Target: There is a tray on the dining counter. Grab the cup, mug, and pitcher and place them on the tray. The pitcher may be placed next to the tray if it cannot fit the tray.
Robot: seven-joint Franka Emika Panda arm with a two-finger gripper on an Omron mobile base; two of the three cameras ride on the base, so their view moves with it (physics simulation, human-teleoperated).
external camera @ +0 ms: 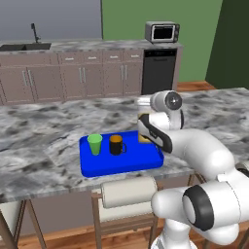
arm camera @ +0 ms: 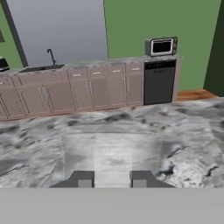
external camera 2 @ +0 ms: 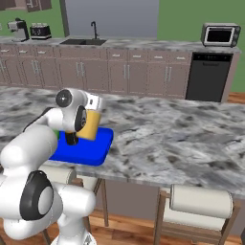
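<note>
Stool (external camera: 129,192): under dining counter (external camera: 44,131) near edge. Tray (external camera: 121,163): blue, on counter, carrying green cup (external camera: 95,144) and black mug (external camera: 116,145) side by side. Gripper (external camera 2: 94,115): clamped on yellow pitcher (external camera 2: 90,125), at the tray's right end. Microwave (external camera: 162,32): far counter.

Tabletop (external camera: 44,131): grey-white marbled stone look, smooth, faint sheen. Tray (external camera: 97,166), below the pincer (arm camera: 111,180): bright blue, smooth, plastic-like. Pitcher (external camera 2: 89,125), beside the pincer: plain yellow-orange, matt. Stools (external camera 2: 201,201) under the tabletop: cream cushions, wooden legs.
</note>
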